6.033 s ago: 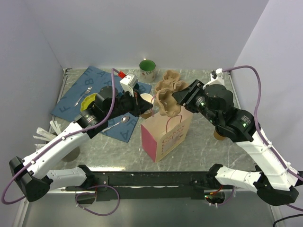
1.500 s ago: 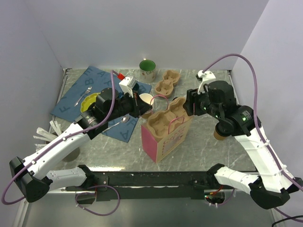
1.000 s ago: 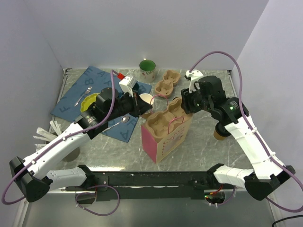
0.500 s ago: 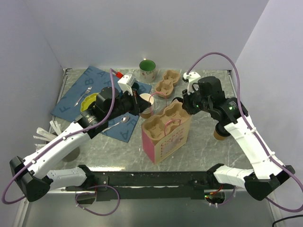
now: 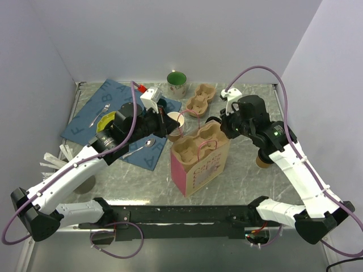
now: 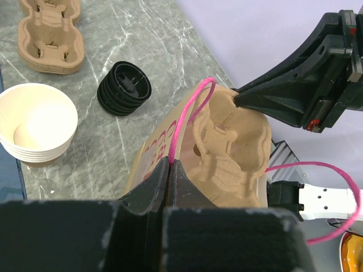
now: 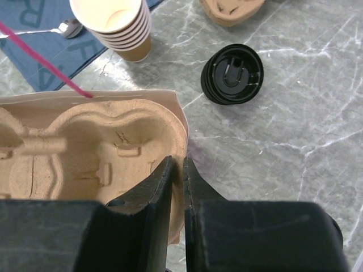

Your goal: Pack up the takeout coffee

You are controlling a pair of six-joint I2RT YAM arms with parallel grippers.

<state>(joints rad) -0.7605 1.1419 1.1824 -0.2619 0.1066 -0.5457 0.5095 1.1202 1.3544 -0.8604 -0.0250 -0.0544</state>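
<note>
left gripper (image 6: 171,164) pinched tight on the pink handle (image 6: 187,113) of the paper bag (image 5: 198,170), right gripper (image 7: 177,170) clamping the rim of the cup carrier (image 7: 96,147) on the bag's mouth (takeout coffee (image 5: 260,162) on the table (image 5: 142,175) right of the bag, mostly hidden by the right arm (image 5: 295,164)).

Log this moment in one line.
left gripper: shut on bag handle | right gripper: shut on cup carrier rim | cup carrier: in paper bag mouth
</note>
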